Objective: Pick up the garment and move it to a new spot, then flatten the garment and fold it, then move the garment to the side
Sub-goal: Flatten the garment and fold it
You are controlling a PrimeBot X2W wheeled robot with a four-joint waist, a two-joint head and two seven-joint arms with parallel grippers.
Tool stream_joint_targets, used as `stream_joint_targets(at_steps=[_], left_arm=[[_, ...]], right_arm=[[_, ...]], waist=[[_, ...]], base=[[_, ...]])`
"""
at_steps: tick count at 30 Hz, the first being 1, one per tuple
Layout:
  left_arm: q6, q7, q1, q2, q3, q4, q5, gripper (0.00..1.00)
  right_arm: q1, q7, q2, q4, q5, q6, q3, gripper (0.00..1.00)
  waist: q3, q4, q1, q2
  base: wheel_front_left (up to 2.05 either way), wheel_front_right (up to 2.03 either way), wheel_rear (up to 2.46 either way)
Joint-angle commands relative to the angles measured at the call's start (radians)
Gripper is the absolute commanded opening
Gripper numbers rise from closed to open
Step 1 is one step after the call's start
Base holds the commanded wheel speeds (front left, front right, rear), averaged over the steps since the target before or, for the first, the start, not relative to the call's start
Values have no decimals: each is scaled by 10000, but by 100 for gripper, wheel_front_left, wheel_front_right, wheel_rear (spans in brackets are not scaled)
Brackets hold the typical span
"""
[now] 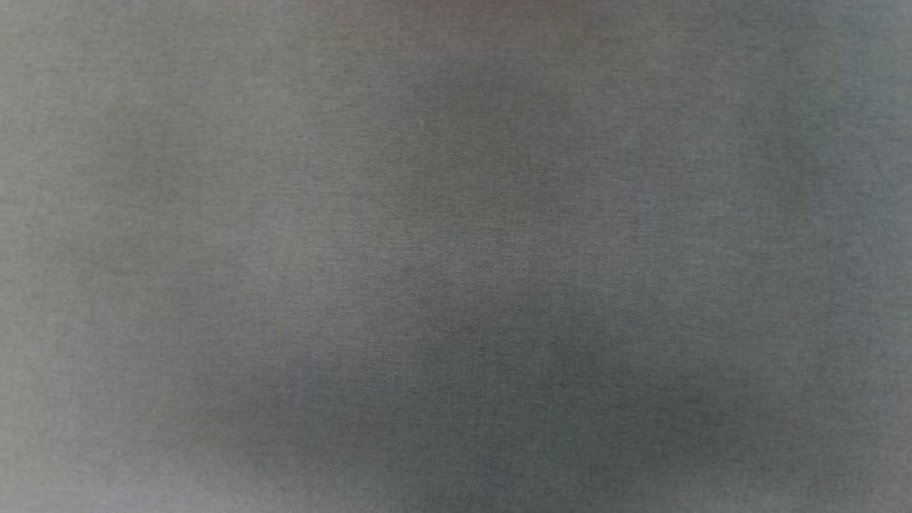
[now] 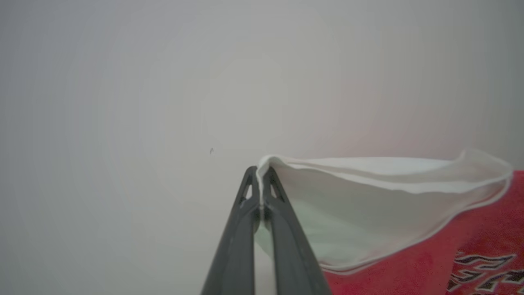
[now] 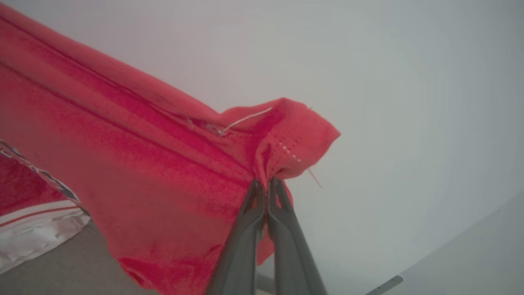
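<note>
The garment [image 3: 135, 164] is a red jersey with white panels, and it hangs lifted between both arms. In the left wrist view my left gripper [image 2: 260, 174] is shut on the edge of a white panel [image 2: 368, 205]; red cloth with black lettering [image 2: 483, 270] shows at the lower right. In the right wrist view my right gripper [image 3: 266, 184] is shut on a bunched red corner with a stitched hem [image 3: 294, 139]. Red-and-white striped trim [image 3: 32, 221] shows at the lower left there. The head view shows only the grey weave of the table top.
A pale plain wall [image 2: 163, 82] lies behind the garment in both wrist views. A grey-brown surface [image 3: 53, 274] shows below the hanging cloth, and a pale ledge or edge [image 3: 470, 250] runs across the lower right.
</note>
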Motion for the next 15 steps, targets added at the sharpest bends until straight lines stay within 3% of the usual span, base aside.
stream_joint_targets(at_steps=[1,9,15], left_arm=[[-191,-66,383,-82,56,269,-188,0],[-1018,867,1878,-713,-224,1464,-825,0],[-1159,2456,3427,-1048,-660,1399,-1661,0]], right_arm=[[410,134,-78,89,-100,-16,-95,0],[1978,623,165,150,169,-16,-90,0],[3398,949,490,140,1017,-15,479,0]], waist=[[-53,92,0,0],[-646,285,0,0],[-1473,385,0,0]], base=[[0,0,0],[0,0,0],[0,0,0]])
